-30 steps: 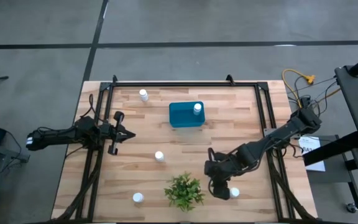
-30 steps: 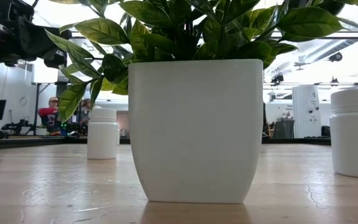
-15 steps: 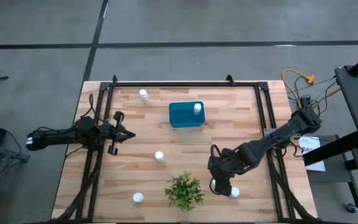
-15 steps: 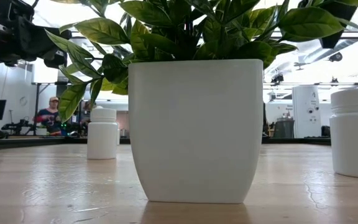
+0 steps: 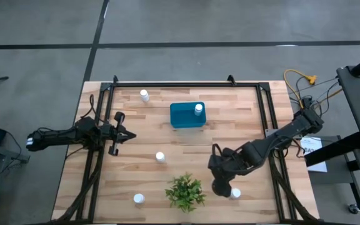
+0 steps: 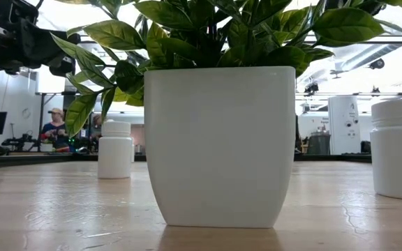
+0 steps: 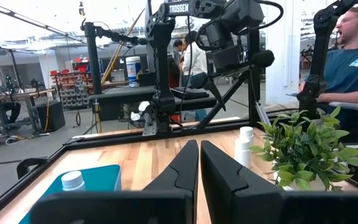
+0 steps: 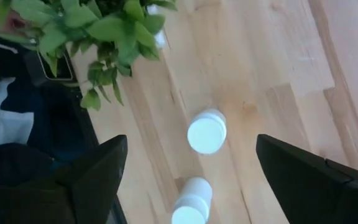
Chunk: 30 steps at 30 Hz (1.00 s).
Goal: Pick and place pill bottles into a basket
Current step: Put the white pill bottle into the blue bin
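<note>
The teal basket [image 5: 185, 116] stands at the table's far middle with one pill bottle [image 5: 198, 109] upright inside it. Other white pill bottles stand upright on their bases on the wood: far left [image 5: 144, 95], middle [image 5: 160, 157], near left [image 5: 139, 199] and near right [image 5: 235, 193]. My right gripper [image 5: 222, 187] hovers open over the near right, fingers pointing down. In its wrist view, two bottles [image 8: 207, 132] [image 8: 191, 202] stand below, between its wide-apart fingers [image 8: 98, 171], untouched. My left gripper [image 5: 121, 133] waits shut at the table's left, holding nothing.
A leafy plant [image 5: 185, 191] in a white pot [image 6: 218, 146] stands at the near middle, just left of my right gripper. Black frame rails [image 5: 264, 125] run along the table's sides. A person [image 7: 353, 56] sits beyond the table.
My right gripper has shifted slightly over the near-right bottles. The bottles and the basket have stayed where they were.
</note>
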Motion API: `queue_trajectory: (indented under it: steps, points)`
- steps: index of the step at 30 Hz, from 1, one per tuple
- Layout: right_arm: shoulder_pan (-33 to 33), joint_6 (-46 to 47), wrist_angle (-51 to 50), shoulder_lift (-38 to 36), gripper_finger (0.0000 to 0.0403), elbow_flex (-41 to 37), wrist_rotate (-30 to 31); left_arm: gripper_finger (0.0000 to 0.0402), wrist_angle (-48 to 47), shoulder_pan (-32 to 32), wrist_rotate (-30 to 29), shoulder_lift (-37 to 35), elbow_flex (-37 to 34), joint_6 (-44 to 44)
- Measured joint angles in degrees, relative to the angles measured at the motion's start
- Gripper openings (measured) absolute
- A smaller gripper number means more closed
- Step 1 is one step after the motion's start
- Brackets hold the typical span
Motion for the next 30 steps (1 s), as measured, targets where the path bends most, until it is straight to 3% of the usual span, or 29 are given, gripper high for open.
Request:
queue_trajectory:
  steps: [6, 14, 22, 30]
  points:
    - [0.7, 2.9, -5.6, 0.5, 0.0342, -0.2, 0.0, 0.0002, 0.0, 0.0, 0.0, 0.0, 0.0, 0.0]
    - [3.7, 5.9, -5.0, 0.5, 0.0331, -2.9, 1.7, 0.0002, 0.0, 0.0, 0.0, 0.0, 0.0, 0.0]
    - [7.7, 9.6, -4.7, 0.5, 0.0329, -5.8, 8.7, 0.0002, 0.0, 0.0, 0.0, 0.0, 0.0, 0.0]
    - [10.1, 12.3, 1.1, 0.5, 0.0329, -10.6, 11.9, 0.0002, 0.0, 0.0, 0.0, 0.0, 0.0, 0.0]
